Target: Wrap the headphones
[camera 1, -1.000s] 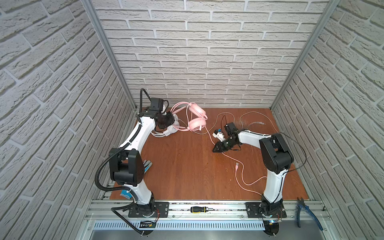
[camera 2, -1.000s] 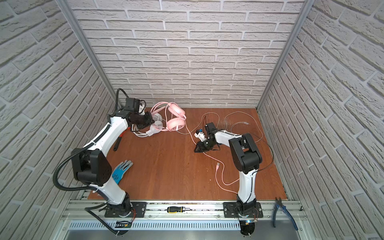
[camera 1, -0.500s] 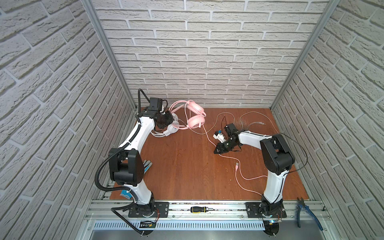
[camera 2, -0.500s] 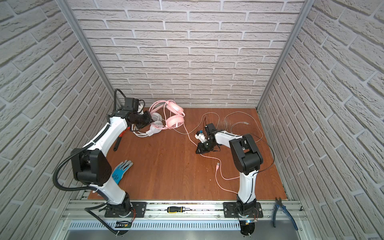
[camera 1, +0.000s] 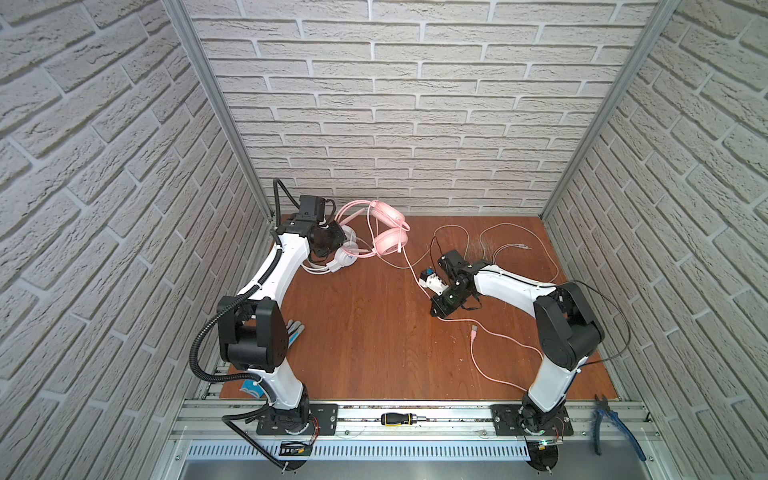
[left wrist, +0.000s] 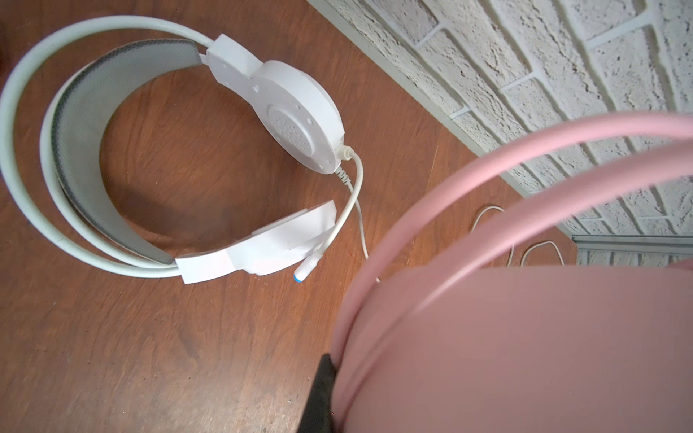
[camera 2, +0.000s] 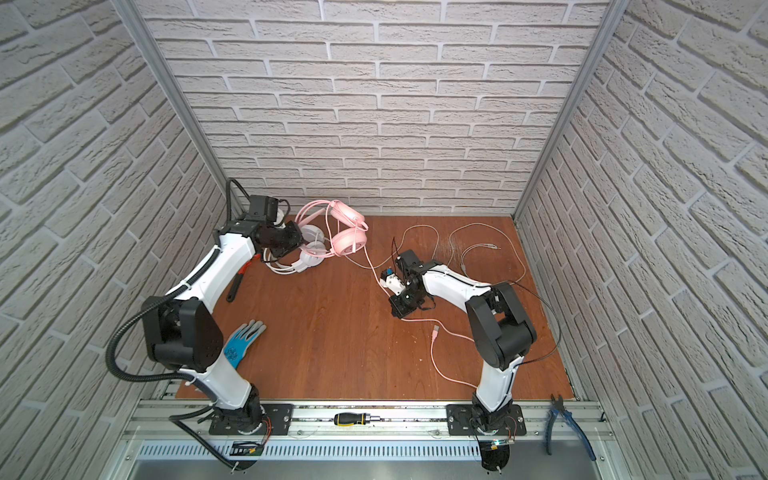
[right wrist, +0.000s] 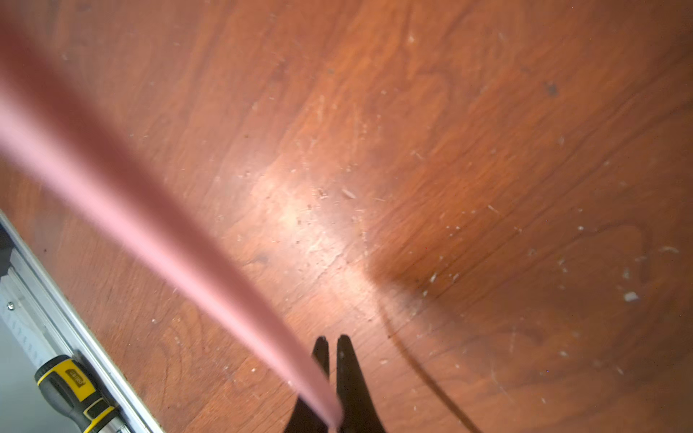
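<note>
Left wrist view is half filled by the pink headphones [left wrist: 525, 337], blurred from closeness, with one dark finger of the left gripper [camera 1: 338, 239] pressed against them; I read those jaws as clamped on the headset's frame. In both top views the set hangs at about 11 o'clock on the table [camera 1: 374, 353], and the white headphones [left wrist: 292, 123] lie flat just beside it toward 10 o'clock. The right gripper [right wrist: 333, 348], near 2 o'clock, has its jaws pressed together on the pink cable [right wrist: 150, 210], whose plug [camera 1: 473, 330] lies loose toward 4 o'clock. I judge the headset light, with a springy headband and soft cups, so the frame is the place to hold. The cable looks limp and thin and could slide through a pinch, so I would grip it well short of the plug. The screwdriver [right wrist: 71, 390] carries a small handle label, and the white earcup a blue mark, both too small to read.
</note>
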`<state>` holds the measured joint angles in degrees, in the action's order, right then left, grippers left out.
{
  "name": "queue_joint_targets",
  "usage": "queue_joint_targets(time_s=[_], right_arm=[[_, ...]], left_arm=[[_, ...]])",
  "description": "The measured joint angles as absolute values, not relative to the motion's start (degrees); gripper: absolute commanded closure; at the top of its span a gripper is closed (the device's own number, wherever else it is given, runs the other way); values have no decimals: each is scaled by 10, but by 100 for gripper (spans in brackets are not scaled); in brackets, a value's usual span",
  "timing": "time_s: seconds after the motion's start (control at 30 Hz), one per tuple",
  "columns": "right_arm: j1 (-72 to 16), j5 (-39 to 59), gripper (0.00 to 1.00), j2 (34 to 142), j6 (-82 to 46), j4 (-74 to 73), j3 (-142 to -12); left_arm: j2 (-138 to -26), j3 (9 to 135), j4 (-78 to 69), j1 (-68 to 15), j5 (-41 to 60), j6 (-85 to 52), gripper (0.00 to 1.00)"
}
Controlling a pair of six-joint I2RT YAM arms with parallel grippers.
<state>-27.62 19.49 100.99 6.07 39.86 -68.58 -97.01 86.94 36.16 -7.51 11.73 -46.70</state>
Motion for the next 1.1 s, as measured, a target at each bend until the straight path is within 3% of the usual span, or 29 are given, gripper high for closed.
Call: queue_joint_targets(time_s=[0.5, 1.1], right_arm=[[-350, 119, 94, 942, 102, 381, -671], [-404, 75, 94, 1021, 111, 381, -728]], left_arm=[[-976, 851, 349, -77, 104, -526, 100], [-985, 855, 337, -88, 107, -563, 100]])
